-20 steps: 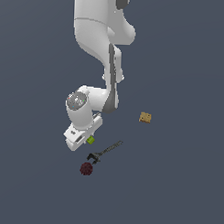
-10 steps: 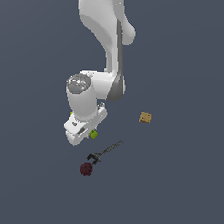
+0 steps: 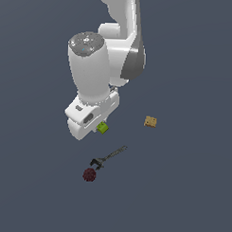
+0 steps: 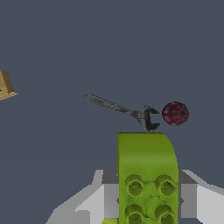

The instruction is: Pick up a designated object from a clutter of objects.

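Lime-green block (image 3: 103,128): in exterior view it peeks out under the gripper (image 3: 99,127), fingers hidden by the white hand body, block mostly covered. Below it lie the wrench (image 3: 109,157) and dark red ball (image 3: 90,174); tan cube (image 3: 151,122) sits off to exterior view's right. Vs 0.5 s ago, arm and block are higher. Wrist view: block (image 4: 147,177), studs showing, clamped between grey fingers (image 4: 190,200), bottom cut off; wrench (image 4: 120,109), ball (image 4: 175,113) beyond, apart; cube (image 4: 5,86) cropped at edge.

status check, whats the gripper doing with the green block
Gripper shut on small lime-green studded block, held clear of floor. Dark grey wrench, dark red bumpy ball, tan cube lie apart below. Nothing in the way.
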Controlling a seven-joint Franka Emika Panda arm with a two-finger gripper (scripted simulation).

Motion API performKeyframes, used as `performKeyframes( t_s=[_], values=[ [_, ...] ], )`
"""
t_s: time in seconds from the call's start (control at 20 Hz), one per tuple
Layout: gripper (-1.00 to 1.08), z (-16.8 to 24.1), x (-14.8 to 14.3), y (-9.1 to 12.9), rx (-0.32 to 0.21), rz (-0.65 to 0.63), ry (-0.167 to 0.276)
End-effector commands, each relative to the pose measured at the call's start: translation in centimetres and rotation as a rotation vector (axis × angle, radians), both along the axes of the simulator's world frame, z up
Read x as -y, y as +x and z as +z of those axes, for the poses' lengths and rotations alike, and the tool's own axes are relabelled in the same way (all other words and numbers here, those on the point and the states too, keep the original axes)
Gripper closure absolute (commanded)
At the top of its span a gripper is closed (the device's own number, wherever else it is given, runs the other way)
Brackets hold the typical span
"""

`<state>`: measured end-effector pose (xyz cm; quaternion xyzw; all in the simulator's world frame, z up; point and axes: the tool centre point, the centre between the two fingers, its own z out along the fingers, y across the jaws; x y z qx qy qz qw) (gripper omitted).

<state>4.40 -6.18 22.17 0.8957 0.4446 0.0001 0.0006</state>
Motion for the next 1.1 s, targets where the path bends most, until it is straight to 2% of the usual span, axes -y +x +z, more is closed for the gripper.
performKeyframes(
  t_s=[0.0,0.5,1.05],
  values=[
    [1.08,2.8,-0.8,0.2,-0.001,0.0,0.0],
    [1.08,10.8,-3.3,1.3,-0.001,0.0,0.0],
    [1.08,13.3,-4.0,1.9,-0.001,0.0,0.001]
  ],
)
